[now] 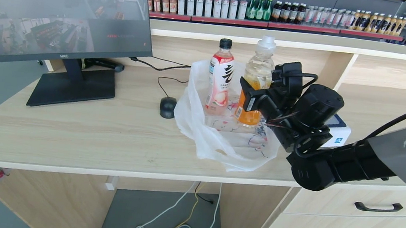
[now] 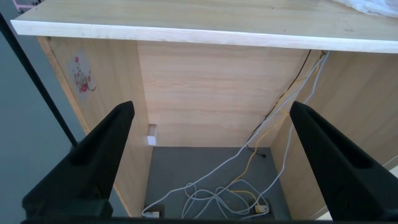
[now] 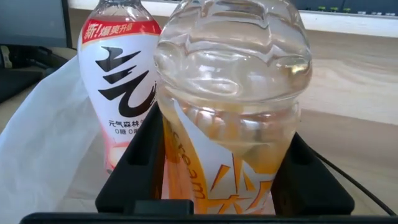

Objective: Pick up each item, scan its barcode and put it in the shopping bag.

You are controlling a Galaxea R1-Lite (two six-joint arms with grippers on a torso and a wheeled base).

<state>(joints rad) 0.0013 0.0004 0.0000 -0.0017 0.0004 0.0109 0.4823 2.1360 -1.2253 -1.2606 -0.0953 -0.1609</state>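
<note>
The right pincer (image 1: 252, 96) is closed around the lower half of the orange-labelled bottle (image 1: 258, 70), one finger pressed to each side. This bottle stands upright on the white shopping bag (image 1: 222, 146), just beside a pink-labelled bottle (image 1: 219, 81) that is also upright on the bag. The bag lies spread on the desk (image 1: 90, 131), with a mouse (image 1: 168, 107) near it and a monitor (image 1: 54, 5) farther off. The left pincer (image 2: 211, 162) is held spread wide in front of the desk, above loose cables (image 2: 217, 193).
</note>
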